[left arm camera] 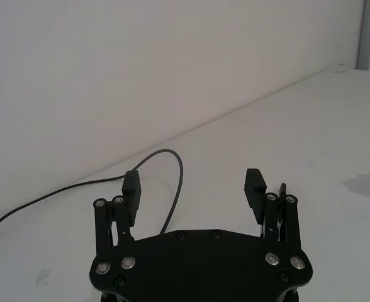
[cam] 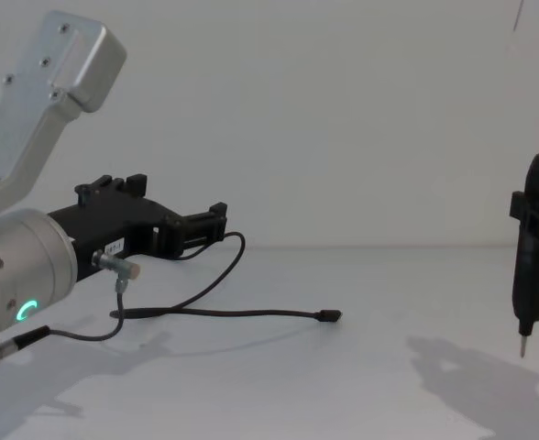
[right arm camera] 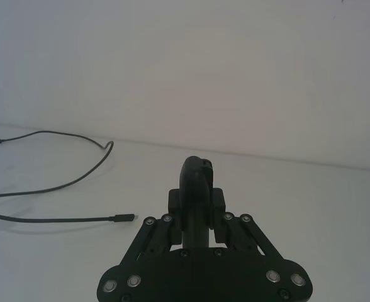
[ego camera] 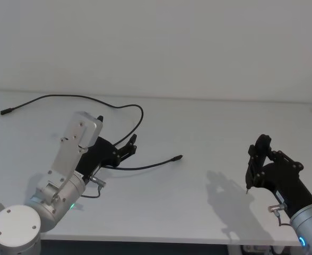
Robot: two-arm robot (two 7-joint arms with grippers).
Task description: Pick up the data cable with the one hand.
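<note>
White bench carries the data cable (cam: 251, 313), running lengthwise just below and between the left gripper's (left arm camera: 194, 182) spread, empty fingers (left arm camera: 132, 189); the right gripper (right arm camera: 197, 201), clenching a pointed tool (cam: 529, 293), sits well apart.

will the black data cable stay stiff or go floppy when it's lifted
Probably floppy: the data cable lies in loose curves on the table, so it should sag either side of the open left gripper. Likely light, being so thin. The plug end may swing.
</note>
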